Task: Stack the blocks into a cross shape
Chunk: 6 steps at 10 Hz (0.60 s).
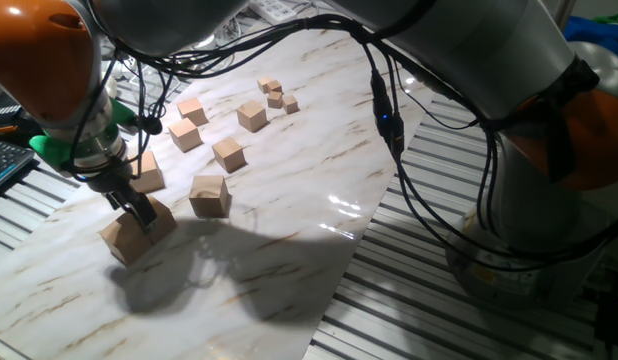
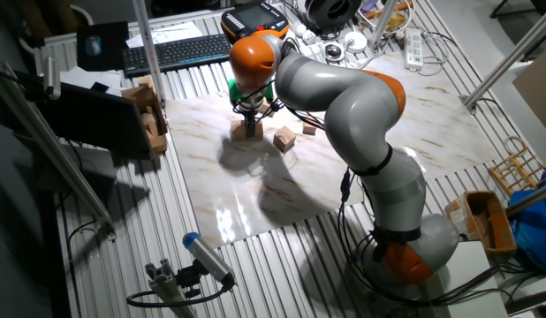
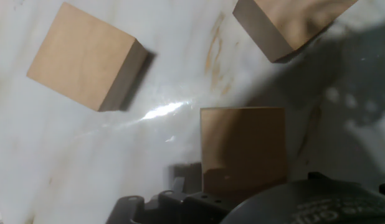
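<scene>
The blocks are plain tan wooden cubes on the marble sheet. My gripper (image 1: 134, 212) is low at the near left, its dark fingers open just above one block (image 1: 154, 218) (image 3: 242, 152). This block rests on the sheet. Another block (image 1: 121, 243) appears pressed against it on the near side. Two more blocks stand apart, one (image 1: 209, 195) (image 3: 86, 56) to the right and one (image 1: 146, 172) (image 3: 286, 22) just behind. From the other fixed view, the gripper (image 2: 248, 119) hangs over the same block (image 2: 246, 132).
Medium wooden cubes (image 1: 228, 153) are scattered farther back, with tiny cubes (image 1: 275, 95) beyond them. The marble sheet's right edge (image 1: 379, 210) drops to a ribbed metal table. A keyboard (image 1: 4, 165) lies off the sheet at the left. The arm's cables (image 1: 384, 110) hang overhead.
</scene>
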Each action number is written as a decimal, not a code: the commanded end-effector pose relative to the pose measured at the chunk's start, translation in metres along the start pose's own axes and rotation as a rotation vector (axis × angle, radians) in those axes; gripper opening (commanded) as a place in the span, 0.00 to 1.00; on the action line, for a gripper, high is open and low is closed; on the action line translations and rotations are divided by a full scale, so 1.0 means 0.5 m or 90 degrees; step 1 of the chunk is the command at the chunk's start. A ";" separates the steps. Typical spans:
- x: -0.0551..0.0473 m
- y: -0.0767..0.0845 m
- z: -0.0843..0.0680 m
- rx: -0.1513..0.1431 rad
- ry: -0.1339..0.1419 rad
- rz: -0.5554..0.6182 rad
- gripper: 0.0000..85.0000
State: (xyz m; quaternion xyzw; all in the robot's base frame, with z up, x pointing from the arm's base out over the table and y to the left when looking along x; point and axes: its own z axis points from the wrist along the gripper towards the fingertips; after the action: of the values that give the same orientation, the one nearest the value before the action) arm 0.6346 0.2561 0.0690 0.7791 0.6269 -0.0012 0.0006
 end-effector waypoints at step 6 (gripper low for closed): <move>-0.004 0.001 0.024 -0.004 0.006 -0.003 1.00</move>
State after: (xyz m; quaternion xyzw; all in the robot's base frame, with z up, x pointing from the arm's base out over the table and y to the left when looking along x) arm 0.6345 0.2539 0.0568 0.7781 0.6281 0.0045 -0.0004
